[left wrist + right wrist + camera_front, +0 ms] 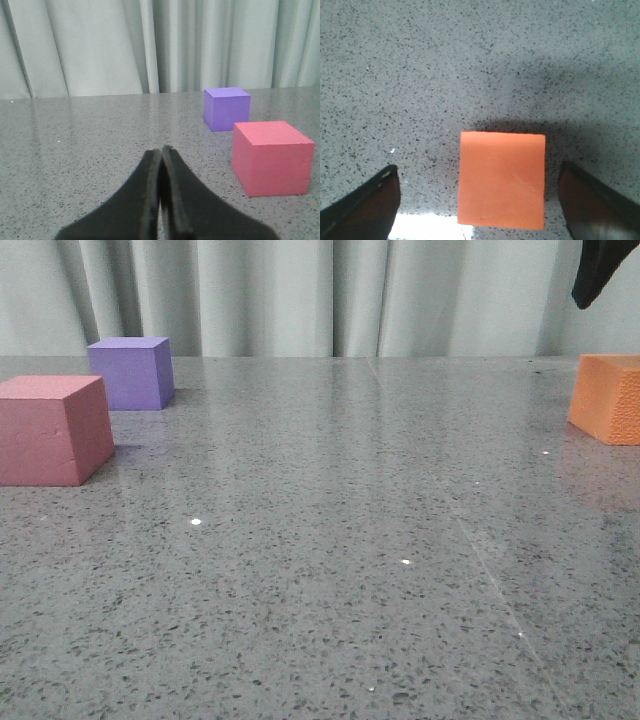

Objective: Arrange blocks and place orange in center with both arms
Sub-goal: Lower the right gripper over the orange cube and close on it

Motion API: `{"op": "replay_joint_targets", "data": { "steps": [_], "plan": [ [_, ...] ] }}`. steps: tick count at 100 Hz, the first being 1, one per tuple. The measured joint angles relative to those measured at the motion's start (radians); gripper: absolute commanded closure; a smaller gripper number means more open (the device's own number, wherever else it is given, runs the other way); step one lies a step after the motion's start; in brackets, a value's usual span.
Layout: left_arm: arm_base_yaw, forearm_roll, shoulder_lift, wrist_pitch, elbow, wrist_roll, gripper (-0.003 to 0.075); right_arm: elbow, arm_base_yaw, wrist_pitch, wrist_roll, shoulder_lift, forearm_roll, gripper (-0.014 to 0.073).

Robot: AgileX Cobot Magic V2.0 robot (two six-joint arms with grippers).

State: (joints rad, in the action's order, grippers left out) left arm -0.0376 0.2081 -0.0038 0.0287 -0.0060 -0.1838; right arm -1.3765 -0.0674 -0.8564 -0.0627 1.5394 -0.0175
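Orange cube (501,178) sits at desk's right edge, under right gripper (480,200), fingers wide apart, empty. Left gripper (161,165) pressed closed, empty. Risk: off-centre descent, finger clips cube, skews it.

Even, soft overhead light on a glossy bench; near parts blurred in the wrist views.

In the front view the bench (330,540) is bright and evenly lit, with small white glints and pale mirror streaks of the curtain (300,295). The pinkish-red cube (52,430) and purple cube (131,372) cast only faint, short shadows. In the left wrist view the left hand (161,155) is a soft, featureless black shape, out of focus. In the right wrist view the orange cube (502,178) throws a broad diffuse shadow on the bench, a white glare patch sits at its edge, and the right hand (480,200) fingers are dark and blurred.
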Motion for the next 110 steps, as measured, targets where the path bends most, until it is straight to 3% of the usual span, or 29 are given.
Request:
{"op": "replay_joint_targets", "data": {
  "steps": [58, 110],
  "plan": [
    [0.0, 0.0, 0.0, 0.0, 0.0, 0.0, 0.0739, -0.002, 0.025, -0.014, 0.004, 0.005, 0.008, -0.0041],
    [0.0, 0.0, 0.0, 0.0, 0.0, 0.0, 0.0739, -0.002, 0.025, -0.018, 0.016, 0.138, 0.008, -0.0041]
  ]
}}
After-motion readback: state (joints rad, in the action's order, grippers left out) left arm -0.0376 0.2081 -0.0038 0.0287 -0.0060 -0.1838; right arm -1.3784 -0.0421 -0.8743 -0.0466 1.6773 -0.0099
